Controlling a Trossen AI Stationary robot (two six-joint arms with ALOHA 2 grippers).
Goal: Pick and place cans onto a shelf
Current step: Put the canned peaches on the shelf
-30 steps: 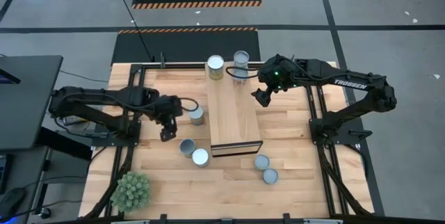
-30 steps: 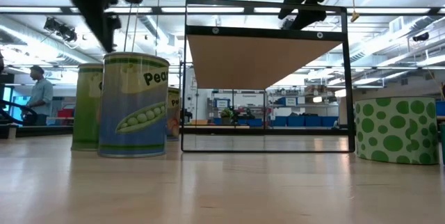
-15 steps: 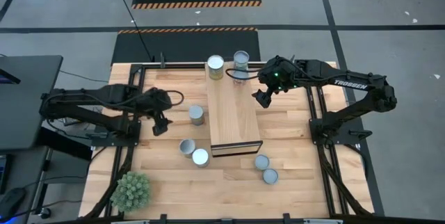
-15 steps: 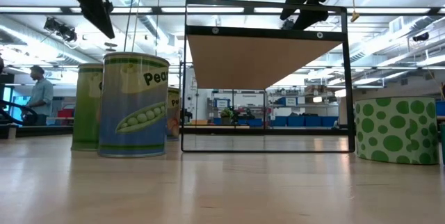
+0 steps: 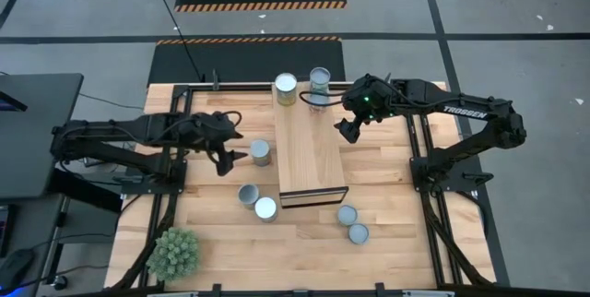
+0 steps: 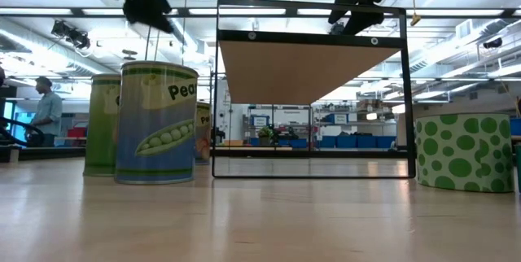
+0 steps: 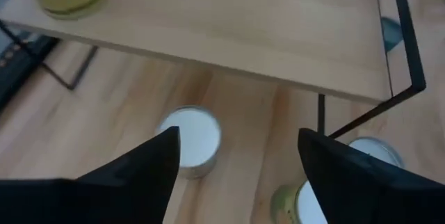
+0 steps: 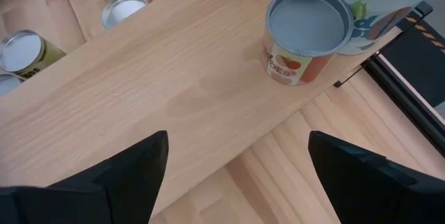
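The light-wood shelf stands mid-table, and its open end faces the low view. Cans stand on its far end: a yellowish one and two beside it, one of which shows its silvery top in the right wrist view. Several cans stand on the table: one left of the shelf, two near its left near corner, two at the right near side. My left gripper hovers open just left of the can. My right gripper hovers open over the shelf's right edge.
A green spiky plant ball sits at the table's near left corner. A dark frame rail runs along each side of the tabletop. Bare wood lies between the can groups in front of the shelf.
My left gripper has drawn back from the can toward the table's left edge and risen. It has then swung back toward the right, and its fingers now point at the can left of the shelf. My right gripper and all cans have kept still.
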